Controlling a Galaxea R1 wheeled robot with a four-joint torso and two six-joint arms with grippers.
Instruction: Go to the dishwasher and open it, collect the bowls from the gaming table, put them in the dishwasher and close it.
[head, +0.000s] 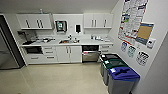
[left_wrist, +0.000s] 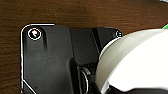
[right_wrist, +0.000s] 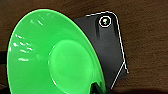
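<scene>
1. Kitchenette, head view: white base cabinets (head: 68, 53) under a pale counter (head: 86, 42), wall cupboards (head: 35, 21) above, a sink (head: 67, 41) near the middle and posters (head: 131, 18) on the right-hand wall.
2. Dishwasher (head: 90, 53): built in under the counter, to the right of the white double doors. A dark opening shows at its top above the steel-grey front, so the door appears to stand ajar; how far cannot be told.
3. Waste bins (head: 117, 72): a row along the right-hand wall, the nearest with a blue lid, standing just beside the approach to the dishwasher.
4. Large bright green bowl (right_wrist: 53, 53): seen close in the right wrist view, tilted, over a dark wood-grain surface. Whether the right gripper is clenched on it cannot be told.
5. White bowl (left_wrist: 135, 61): seen close in the left wrist view, over the same kind of dark surface. The left gripper's state likewise cannot be told.
6. Progress, as a judgement: opening looks done and two bowls seem collected; loading them and closing the door remain, with a stretch of floor (head: 57, 77) between robot and appliance.
</scene>
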